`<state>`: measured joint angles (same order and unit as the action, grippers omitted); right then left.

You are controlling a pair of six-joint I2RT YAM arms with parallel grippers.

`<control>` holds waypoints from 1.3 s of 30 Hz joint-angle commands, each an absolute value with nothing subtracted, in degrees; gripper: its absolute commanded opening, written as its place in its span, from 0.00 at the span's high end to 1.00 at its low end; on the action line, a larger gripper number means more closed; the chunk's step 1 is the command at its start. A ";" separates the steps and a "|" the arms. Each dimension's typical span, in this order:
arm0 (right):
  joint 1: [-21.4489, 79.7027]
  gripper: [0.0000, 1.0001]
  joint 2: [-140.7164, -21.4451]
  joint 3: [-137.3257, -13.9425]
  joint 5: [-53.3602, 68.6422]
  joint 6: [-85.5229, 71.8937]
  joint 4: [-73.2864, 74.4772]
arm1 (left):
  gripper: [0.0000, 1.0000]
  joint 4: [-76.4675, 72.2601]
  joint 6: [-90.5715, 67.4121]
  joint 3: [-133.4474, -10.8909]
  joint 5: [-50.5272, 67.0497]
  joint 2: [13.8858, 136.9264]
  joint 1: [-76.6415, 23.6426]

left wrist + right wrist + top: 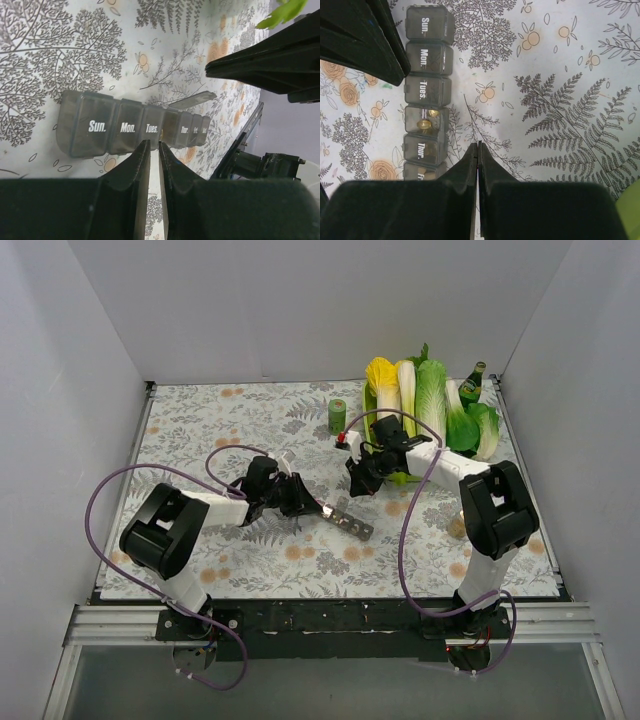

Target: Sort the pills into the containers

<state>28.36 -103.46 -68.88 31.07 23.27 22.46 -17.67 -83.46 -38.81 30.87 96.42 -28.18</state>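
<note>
Fingers [131, 172] of our left gripper [151, 146] are sitting almost together, leaving only a thin slit between them, and we are seeing nothing held in that slit. Their tips are hovering at the long edge of the strip of containers [130, 129], just by the box marked Tues.; we cannot tell whether they are touching it.

That strip is lying flat on the flowered tablecloth [200, 440], between the two arms near the table's middle. Its smoky lids are reading Sun., Mon., Tues., Thur., and the box after Tues. is standing open with its lid [194, 100] tilted up. A few yellow pills [425, 121] are resting inside it.

Our right gripper [477, 146] is pressing its fingers fully together, gripping nothing. It is hanging just beside the strip's other long side, level with the open box and apart from it.

Farther back, a small green cylinder [337, 416] is standing upright. Beyond it, a pile of leafy vegetables [430, 400] and a green bottle [472, 385] are sitting at the far right corner.
</note>
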 commanded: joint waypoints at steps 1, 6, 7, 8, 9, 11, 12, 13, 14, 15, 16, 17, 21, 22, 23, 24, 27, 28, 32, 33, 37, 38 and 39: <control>29.27 0.98 -103.62 -70.93 34.62 23.20 22.41 | 0.88 -20.21 -83.41 -40.69 32.78 96.33 -27.77; 30.67 0.98 -103.45 -71.02 35.51 23.91 23.12 | 0.88 -20.22 -83.76 -40.69 32.70 97.12 -27.77; 30.85 0.98 -103.36 -70.93 35.51 23.99 23.12 | 0.88 -20.21 -83.76 -40.61 32.26 97.29 -27.77; 31.20 0.98 -103.36 -70.93 35.42 24.08 23.12 | 0.88 -19.95 -83.67 -40.69 31.99 97.56 -27.86; 31.29 0.98 -103.36 -70.93 35.42 24.08 23.20 | 0.89 -19.78 -83.67 -40.87 31.73 97.73 -27.77; 31.64 0.98 -103.53 -71.02 35.42 24.26 23.55 | 0.89 -18.82 -83.67 -41.22 30.51 98.26 -27.77; 31.81 0.98 -103.54 -71.02 35.25 24.43 23.55 | 0.89 -18.55 -83.50 -41.31 30.24 98.61 -27.86; 31.90 0.98 -103.36 -70.93 34.90 24.61 23.64 | 0.89 -17.85 -83.32 -41.66 29.97 98.87 -27.77; 32.34 0.98 -103.19 -70.75 34.54 24.78 23.56 | 0.89 -17.41 -83.15 -41.75 29.62 99.14 -27.77; 32.52 0.98 -102.92 -70.40 34.37 25.05 23.73 | 0.89 -17.05 -82.97 -41.92 29.18 99.40 -27.77; 32.78 0.98 -102.66 -70.40 34.10 25.05 23.73 | 0.89 -16.53 -82.88 -41.84 28.83 99.49 -27.77; 33.13 0.98 -102.57 -70.14 33.93 25.14 23.73 | 0.89 -16.35 -82.97 -41.75 28.57 99.49 -27.77; 33.84 0.98 -101.87 -69.87 32.87 25.31 23.64 | 0.90 -15.03 -82.62 -42.36 27.33 99.40 -27.86; 33.84 0.98 -101.69 -69.96 32.35 25.05 23.56 | 0.90 -15.12 -82.70 -42.45 27.33 99.06 -27.77; 33.92 0.98 -101.69 -69.87 31.73 24.96 23.55 | 0.90 -15.12 -82.79 -42.63 27.51 98.70 -27.77; 33.84 0.98 -101.34 -69.87 31.21 24.79 23.47 | 0.90 -15.20 -82.79 -42.63 27.68 98.35 -27.77; 33.66 0.98 -100.81 -69.79 29.27 24.26 23.29 | 0.88 -15.29 -82.71 -42.63 28.12 96.68 -27.86; 33.58 0.98 -100.55 -69.79 28.48 24.17 23.20 | 0.87 -15.21 -82.62 -42.63 28.39 96.16 -27.77; 33.31 0.98 -100.11 -69.52 26.64 23.56 23.12 | 0.83 -14.50 -82.27 -42.45 28.83 93.70 -27.77; 33.22 0.98 -99.93 -69.61 26.28 23.47 23.12 | 0.82 -14.33 -81.74 -42.54 28.83 92.47 -27.77; 31.47 0.92 -98.79 -69.87 24.87 23.47 23.64 | 0.57 -12.40 -77.63 -41.75 27.87 88.70 -27.86; 31.03 0.90 -98.27 -69.79 24.96 23.64 23.90 | 0.46 -11.61 -76.39 -41.75 26.21 87.81 -27.77; 30.50 0.82 -96.96 -69.61 25.13 23.90 24.34 | 0.41 -10.91 -74.98 -41.66 25.50 86.93 -27.51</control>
<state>32.60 -101.60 -68.88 26.02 23.83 23.73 -13.39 -80.53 -41.04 28.34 92.88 -28.18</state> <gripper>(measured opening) 0.089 0.491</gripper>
